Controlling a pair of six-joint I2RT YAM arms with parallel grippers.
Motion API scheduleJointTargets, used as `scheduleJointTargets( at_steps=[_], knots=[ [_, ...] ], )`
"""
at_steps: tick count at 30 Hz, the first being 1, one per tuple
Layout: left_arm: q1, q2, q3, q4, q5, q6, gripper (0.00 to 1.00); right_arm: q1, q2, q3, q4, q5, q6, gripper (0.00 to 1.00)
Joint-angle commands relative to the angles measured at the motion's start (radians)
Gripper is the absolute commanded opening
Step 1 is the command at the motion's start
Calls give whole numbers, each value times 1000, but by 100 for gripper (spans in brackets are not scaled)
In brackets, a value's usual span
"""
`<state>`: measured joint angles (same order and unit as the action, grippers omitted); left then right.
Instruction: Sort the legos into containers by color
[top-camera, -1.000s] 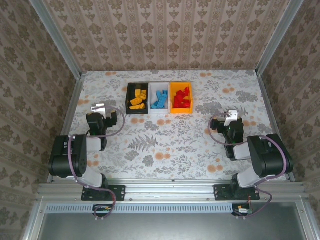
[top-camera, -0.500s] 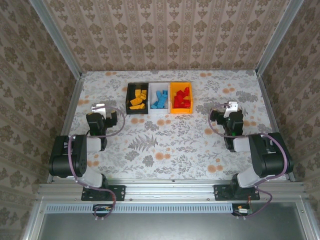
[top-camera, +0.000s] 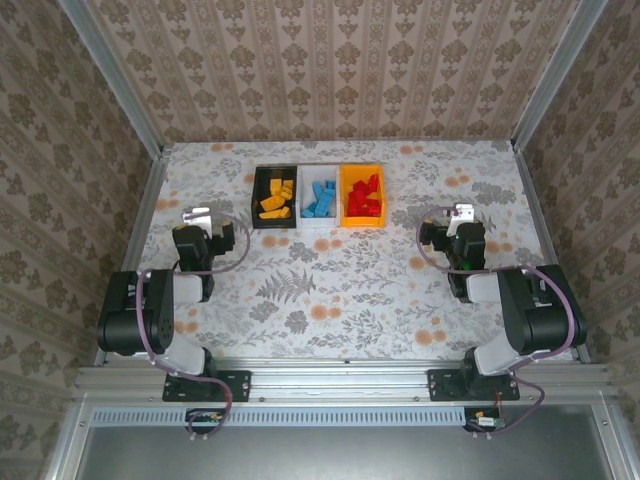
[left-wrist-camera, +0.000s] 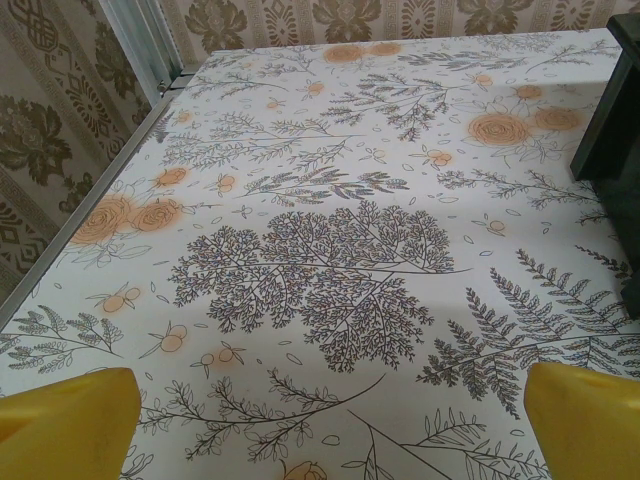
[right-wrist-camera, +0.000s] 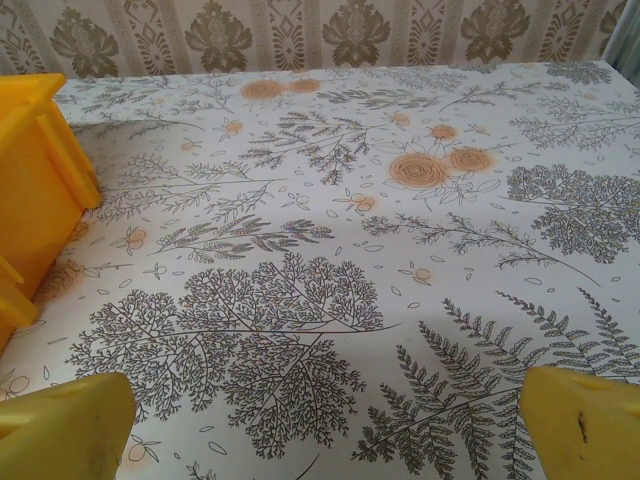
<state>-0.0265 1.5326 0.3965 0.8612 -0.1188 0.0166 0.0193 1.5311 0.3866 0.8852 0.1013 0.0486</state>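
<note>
Three joined containers stand in a row at the back middle of the table: a black bin (top-camera: 256, 200), a white bin (top-camera: 319, 169) and an orange bin (top-camera: 362, 168). Orange-yellow legos (top-camera: 275, 200) lie in the black one, blue legos (top-camera: 322, 199) in the white one, red legos (top-camera: 364, 197) in the orange one. My left gripper (top-camera: 200, 222) rests low at the left, open and holding nothing, its yellow fingertips (left-wrist-camera: 65, 420) wide apart over bare cloth. My right gripper (top-camera: 460, 217) sits at the right, open and holding nothing, with its yellow fingertips (right-wrist-camera: 585, 420) spread wide.
A floral tablecloth (top-camera: 330, 280) covers the table, with patterned walls on three sides and metal rails along the edges. The black bin's wall (left-wrist-camera: 610, 110) stands at the right edge of the left wrist view. The orange bin's corner (right-wrist-camera: 35, 170) stands at the left of the right wrist view.
My right gripper has moved a little toward the far side of the table. The left arm and the bins have not moved.
</note>
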Motion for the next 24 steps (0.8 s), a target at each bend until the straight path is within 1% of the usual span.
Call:
scheduleJointTargets(
  at_steps=[1,24],
  knots=[
    [-4,8,-5,29,-2,20,100,-4,-2,10,-9,12,4,100],
    [-3,8,-6,29,-1,20,100,-4,2,23,-33,-53,-21,100]
  ],
)
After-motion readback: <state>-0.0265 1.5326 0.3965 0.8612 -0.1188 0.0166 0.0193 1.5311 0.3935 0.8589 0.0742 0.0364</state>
